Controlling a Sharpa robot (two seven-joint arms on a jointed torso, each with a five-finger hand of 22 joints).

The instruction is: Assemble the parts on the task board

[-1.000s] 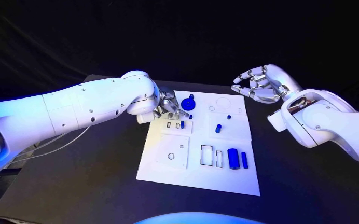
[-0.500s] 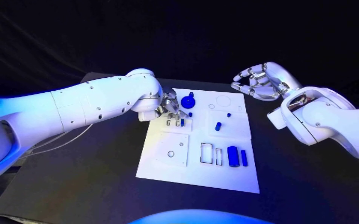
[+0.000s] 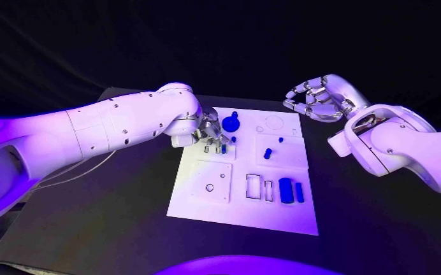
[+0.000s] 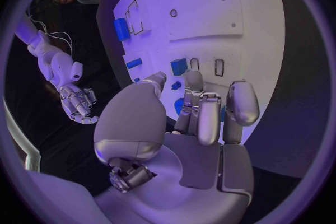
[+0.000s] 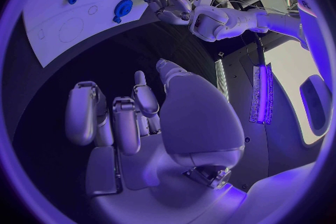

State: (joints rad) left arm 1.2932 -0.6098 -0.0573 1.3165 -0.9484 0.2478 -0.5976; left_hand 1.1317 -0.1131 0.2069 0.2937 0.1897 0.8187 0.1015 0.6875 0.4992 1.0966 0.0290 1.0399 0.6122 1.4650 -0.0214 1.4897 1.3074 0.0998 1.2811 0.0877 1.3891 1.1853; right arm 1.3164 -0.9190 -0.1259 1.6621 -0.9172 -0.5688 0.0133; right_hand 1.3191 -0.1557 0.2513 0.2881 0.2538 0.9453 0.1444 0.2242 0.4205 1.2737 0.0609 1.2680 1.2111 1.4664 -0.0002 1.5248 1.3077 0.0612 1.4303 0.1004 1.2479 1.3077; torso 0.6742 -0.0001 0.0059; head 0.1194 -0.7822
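We see the task board [image 3: 213, 179] lying flat in the middle of the black table [image 3: 101, 211], and the left hand [image 3: 208, 132] is down over its far left part, fingertips right at a small raised block with slots. A small blue part [image 3: 224, 149] sits at those fingertips, but from the head camera we cannot tell whether the fingers pinch it or only touch it. The left wrist camera does not settle it either: the fingers [image 4: 203, 115] are curled forward over the board and cover part of a blue piece [image 4: 179, 66] and a smaller blue peg [image 4: 176, 85], so the contact itself stays hidden from us.

Just beyond that hand we make out a round blue knob [image 3: 231, 123] on the board's far edge. Nearer the middle a short blue pin [image 3: 267, 154] lies alone, and a tiny blue piece [image 3: 281, 140] is too small to identify. On the near right, a blue cylinder [image 3: 286, 191] and a slimmer blue bar [image 3: 299, 191] lie side by side, beside two outlined slots.

The right hand [image 3: 317, 101] hangs in the air off the board's far right corner, fingers curled inward around nothing, well apart from every part.
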